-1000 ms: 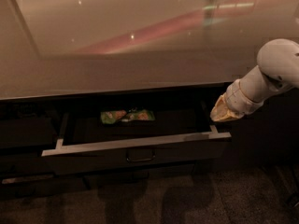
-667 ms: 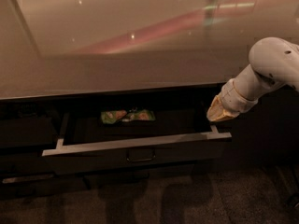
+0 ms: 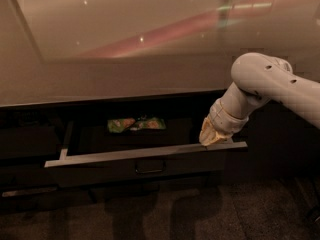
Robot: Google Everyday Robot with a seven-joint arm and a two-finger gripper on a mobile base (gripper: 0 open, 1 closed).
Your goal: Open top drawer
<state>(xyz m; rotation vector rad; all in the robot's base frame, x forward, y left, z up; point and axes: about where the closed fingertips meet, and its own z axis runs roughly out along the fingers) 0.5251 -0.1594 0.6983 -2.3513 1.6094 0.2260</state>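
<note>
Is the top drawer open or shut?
Open. The drawer sticks out from the counter, a green packet showing inside. The end effector is at its rim's right end.

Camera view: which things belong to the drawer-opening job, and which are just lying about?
Job: top drawer, pulled open; its handle; gripper at the drawer rim's right end.
Lying about: green packet inside the drawer; counter above.

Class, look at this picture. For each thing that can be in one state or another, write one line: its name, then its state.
top drawer: open, pulled out from under the counter, inside showing.
handle: free, nothing gripping it.
green packet: lying inside the drawer, towards the back.
gripper: down at the right end of the drawer's pale rim, away from the handle.
</note>
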